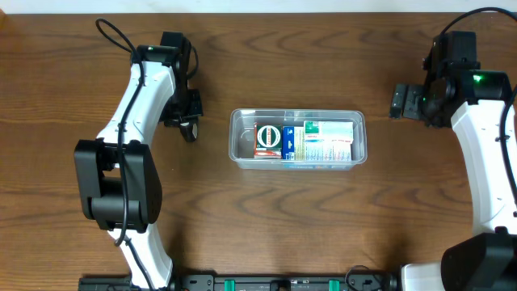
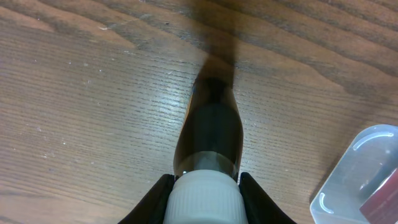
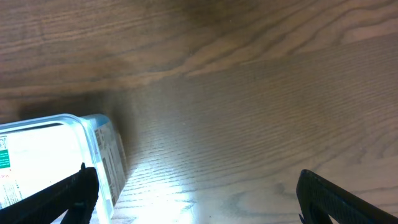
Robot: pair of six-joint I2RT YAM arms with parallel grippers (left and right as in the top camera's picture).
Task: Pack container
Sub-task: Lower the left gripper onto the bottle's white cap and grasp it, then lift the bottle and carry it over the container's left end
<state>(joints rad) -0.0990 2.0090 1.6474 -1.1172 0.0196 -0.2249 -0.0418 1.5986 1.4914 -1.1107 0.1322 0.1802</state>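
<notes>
The clear plastic container sits mid-table with small boxes packed in it: a red and white one, a blue one and a white and green one. My left gripper is to the left of the container, shut on a small dark bottle with a white ribbed cap. In the left wrist view the jaws grip the cap and the bottle points away over the wood; the container's corner shows at lower right. My right gripper is open and empty to the right of the container; its wrist view shows the jaws wide apart and the container's end at left.
The table is dark wood. The arm bases stand along the front edge. The left arm's elbow rises over the left side of the table.
</notes>
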